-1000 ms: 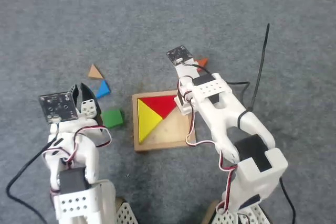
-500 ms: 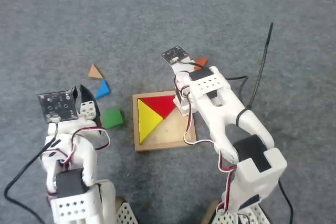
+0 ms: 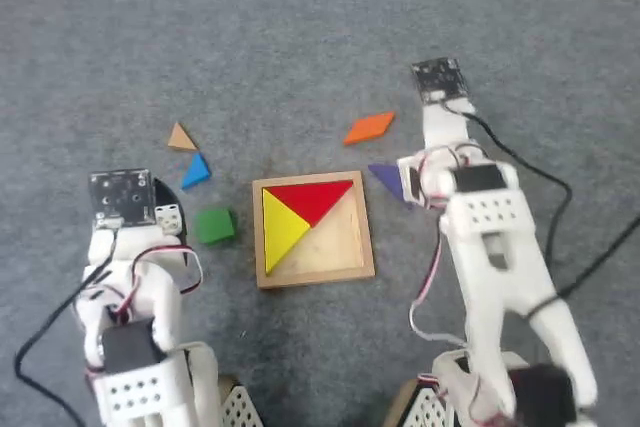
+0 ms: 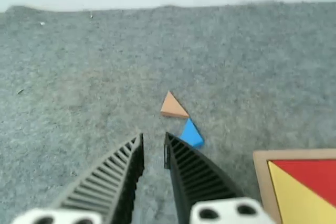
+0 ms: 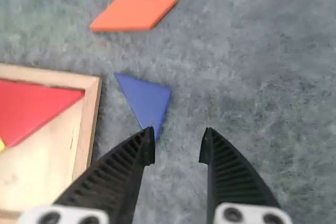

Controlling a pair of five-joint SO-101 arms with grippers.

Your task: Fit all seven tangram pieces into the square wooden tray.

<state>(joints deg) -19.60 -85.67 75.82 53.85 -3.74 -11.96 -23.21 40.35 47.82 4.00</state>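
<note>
The square wooden tray (image 3: pixel 362 252) holds a red triangle (image 3: pixel 312 197) and a yellow triangle (image 3: pixel 281 227). Just right of its far corner lies a dark blue triangle (image 3: pixel 385 176), with an orange parallelogram (image 3: pixel 370 127) beyond it. My right gripper (image 5: pixel 178 130) is open, one fingertip at the near tip of the dark blue triangle (image 5: pixel 146 100); the orange parallelogram (image 5: pixel 134 11) and the tray corner (image 5: pixel 92 109) lie past it. My left gripper (image 4: pixel 154 141) is slightly open and empty, short of a tan triangle (image 4: pixel 172 106) and a light blue triangle (image 4: pixel 191 134). A green square (image 3: pixel 214 225) sits left of the tray.
Grey carpet covers the table. The right arm (image 3: pixel 490 237) stands beside the tray's right edge, with its cable trailing to the right. The left arm (image 3: pixel 130 277) stands near the green square.
The right arm swung from over the tray's far edge to the tray's right side, uncovering the dark blue triangle. The left arm drew back slightly.
</note>
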